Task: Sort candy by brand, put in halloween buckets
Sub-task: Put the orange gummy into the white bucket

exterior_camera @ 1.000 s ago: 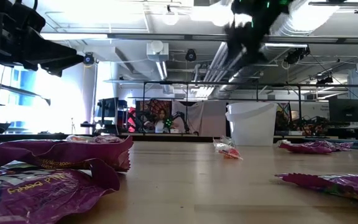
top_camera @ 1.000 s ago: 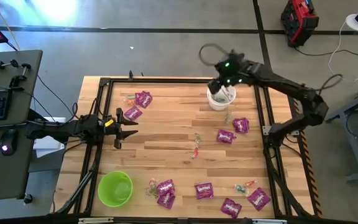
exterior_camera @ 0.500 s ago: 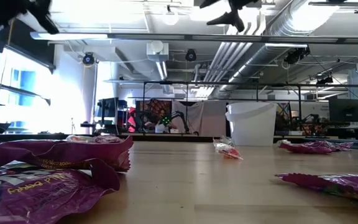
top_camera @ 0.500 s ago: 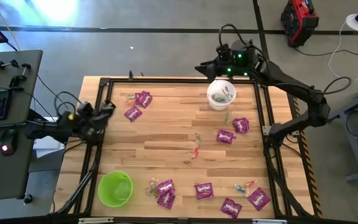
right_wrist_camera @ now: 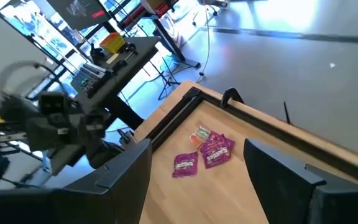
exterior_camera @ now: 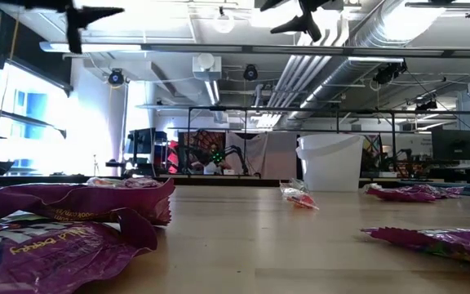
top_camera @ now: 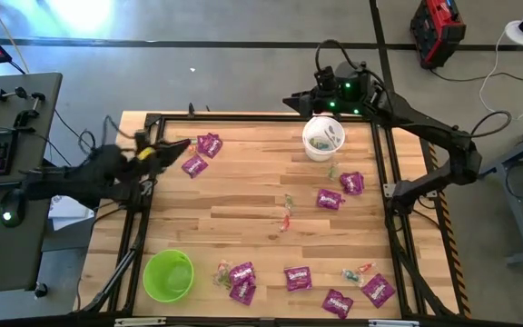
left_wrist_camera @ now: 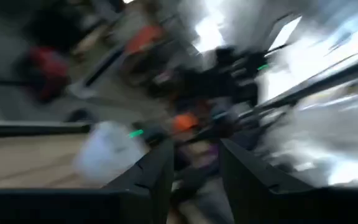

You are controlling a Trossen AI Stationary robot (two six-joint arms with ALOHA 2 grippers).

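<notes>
- The left claw hangs over the upper-left edge of the desk in the high view, smeared with motion. Its wrist view shows the left claw with its two dark fingers apart and nothing clear between them, so it looks released.
- The right claw sits just past the top edge of the desk, up and to the left of the white bucket. Its wrist view shows the right claw spread wide and empty.
- The low view puts both claws at the very top of the frame, the left claw at upper left and the right claw at upper centre, both well above the desk.
- Two purple packets lie just right of the left claw. The right wrist view shows the same pair with a small orange-and-green sweet touching them.
- Only the high view shows the green bucket, at lower left and well apart from both claws.
- The low view shows the white bucket standing upright, right of centre.
- More packets lie at middle right and along the bottom edge.
- Small sweets lie near the centre.
</notes>
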